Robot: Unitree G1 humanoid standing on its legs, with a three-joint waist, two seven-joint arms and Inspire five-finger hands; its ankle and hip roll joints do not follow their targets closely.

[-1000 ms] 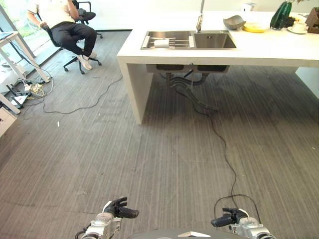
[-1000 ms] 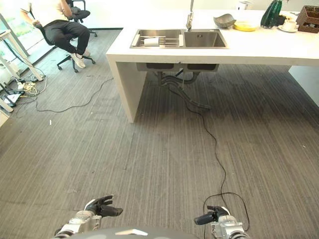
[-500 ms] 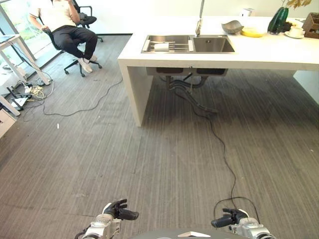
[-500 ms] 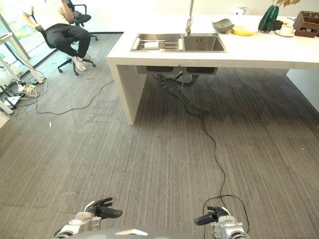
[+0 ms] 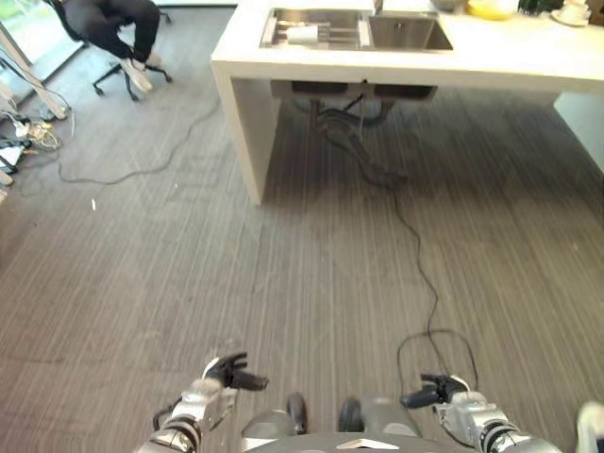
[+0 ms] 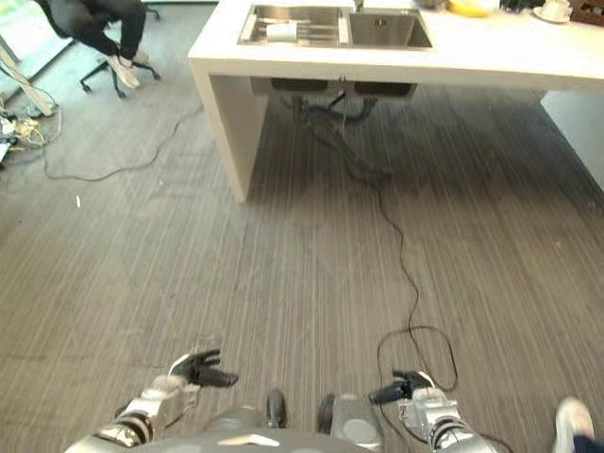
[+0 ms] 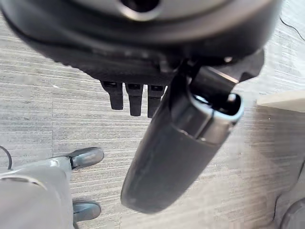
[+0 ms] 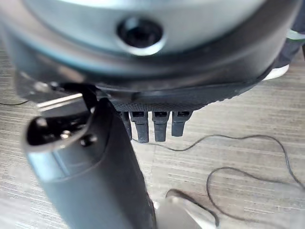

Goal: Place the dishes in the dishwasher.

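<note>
1. No legible brand, label or writing can be made out on anything pictured.
2. The left hand (image 5: 226,372) and the right hand (image 5: 436,391) are seen low over the grey striped carpet (image 5: 283,283), held apart and empty, well short of the counter.
3. In each wrist view the fingers (image 7: 135,98) are shown relaxed and loosely extended, the thumb standing out beside them; nothing is gripped by either hand.
4. A white counter (image 5: 528,66) is set across the far side of the room, with a double steel sink (image 5: 354,28) let into its top.
5. A white cup (image 5: 300,34) is seen lying on its side on the rack in the sink's left basin.
6. A yellow dish (image 5: 493,8) is placed on the counter to the right of the sink, and a cup on a saucer (image 5: 573,12) near the far right end.
7. Pipes (image 5: 349,127) are exposed beneath the sink.
8. At far left, a person's legs (image 5: 118,24) are seen on an office chair, beside a tangle of floor cables (image 5: 28,137).
</note>
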